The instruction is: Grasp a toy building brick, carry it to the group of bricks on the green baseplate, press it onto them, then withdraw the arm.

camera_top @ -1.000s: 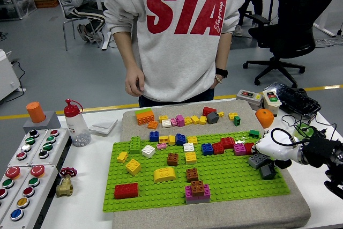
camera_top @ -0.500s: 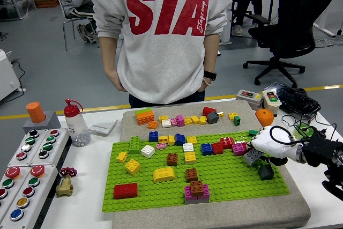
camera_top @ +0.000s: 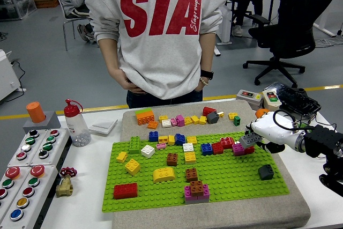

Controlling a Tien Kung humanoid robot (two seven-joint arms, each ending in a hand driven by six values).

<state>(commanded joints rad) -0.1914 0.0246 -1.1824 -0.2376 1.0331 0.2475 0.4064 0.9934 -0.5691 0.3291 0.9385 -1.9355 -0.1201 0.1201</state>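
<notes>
One right hand (camera_top: 266, 132) holds grey brick (camera_top: 250, 139) above baseplate (camera_top: 225, 178) edge.

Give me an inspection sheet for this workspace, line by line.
Surface: white table with a beige mat under the green baseplate.
Job's things: grey brick held over the red and pink bricks near the baseplate's right edge.
Clutter: dark brick, loose bricks, bottle, button panel.
Hands: right hand holds the grey brick; left nothing seen.
Cables: black cable by the wrist.
Surroundings: person standing behind, office chair.
</notes>
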